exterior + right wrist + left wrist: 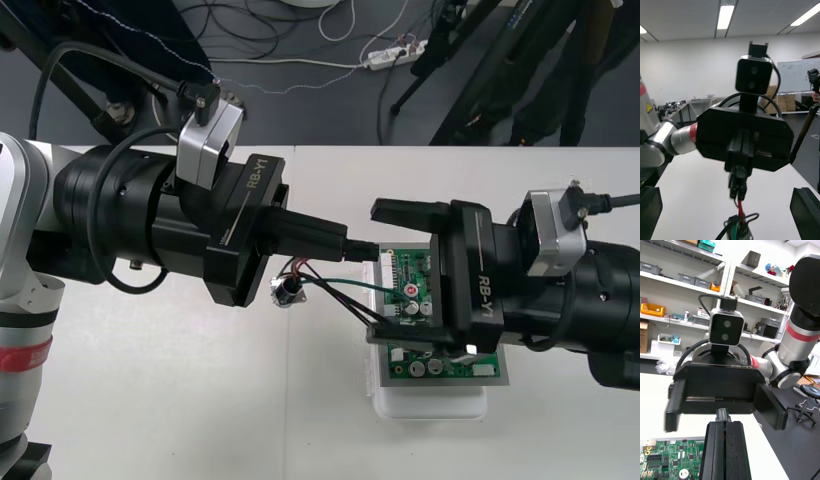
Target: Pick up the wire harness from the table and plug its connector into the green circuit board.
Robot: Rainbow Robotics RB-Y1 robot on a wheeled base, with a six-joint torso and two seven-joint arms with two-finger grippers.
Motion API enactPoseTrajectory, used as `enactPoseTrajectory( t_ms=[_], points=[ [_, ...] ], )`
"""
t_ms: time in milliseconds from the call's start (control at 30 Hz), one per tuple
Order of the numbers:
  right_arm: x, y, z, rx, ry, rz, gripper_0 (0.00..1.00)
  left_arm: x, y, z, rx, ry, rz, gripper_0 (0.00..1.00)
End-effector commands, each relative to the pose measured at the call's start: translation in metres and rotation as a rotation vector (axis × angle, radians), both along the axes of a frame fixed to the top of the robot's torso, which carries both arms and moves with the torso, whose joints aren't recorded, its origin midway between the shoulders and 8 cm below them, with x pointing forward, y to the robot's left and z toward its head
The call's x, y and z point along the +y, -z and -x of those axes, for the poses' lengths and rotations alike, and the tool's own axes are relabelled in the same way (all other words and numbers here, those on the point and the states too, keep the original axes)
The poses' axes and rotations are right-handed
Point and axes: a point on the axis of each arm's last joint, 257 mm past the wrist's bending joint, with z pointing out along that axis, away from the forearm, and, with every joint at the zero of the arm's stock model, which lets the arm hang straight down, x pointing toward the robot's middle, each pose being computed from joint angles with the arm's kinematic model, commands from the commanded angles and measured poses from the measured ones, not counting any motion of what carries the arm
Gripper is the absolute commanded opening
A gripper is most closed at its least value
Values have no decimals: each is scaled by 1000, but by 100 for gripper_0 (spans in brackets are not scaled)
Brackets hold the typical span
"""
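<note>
My left gripper [346, 247] reaches in from the left, shut on the harness's small black plug [368, 250], held high above the left edge of the green circuit board [412, 285]. The plug is not seated. In the right wrist view the left gripper [738, 176] pinches the plug [737, 189], and a red wire hangs down to the metal socket [739, 231]. Thin wires [340, 292] trail to the socket [290, 290], which hangs beside the board. My right gripper [405, 275] faces it, open, high above the board. Its fingers [805, 210] stand far apart.
The board rests on a white base [430, 402] near the table's front right. In the left wrist view my shut fingers [726, 450] point at the open right gripper [720, 405], with the board [666, 461] below. Cables lie on the dark floor [330, 50] beyond the table.
</note>
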Motion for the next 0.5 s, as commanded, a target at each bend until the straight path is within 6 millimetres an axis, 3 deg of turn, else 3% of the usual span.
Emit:
enactPoseTrajectory(
  t_ms=[33,200,367,500],
  points=[
    [-34,24,0,-104,30,198,100,6,0,1,-79,14,-33,0],
    [-77,66,2,-65,31,443,100,20,10,-6,-111,-22,-48,0],
    [-108,66,-31,-63,173,535,100,30,27,-17,-126,-28,-32,0],
    [-124,74,-41,-68,218,610,100,37,37,-23,-145,-16,-11,0]
  ],
)
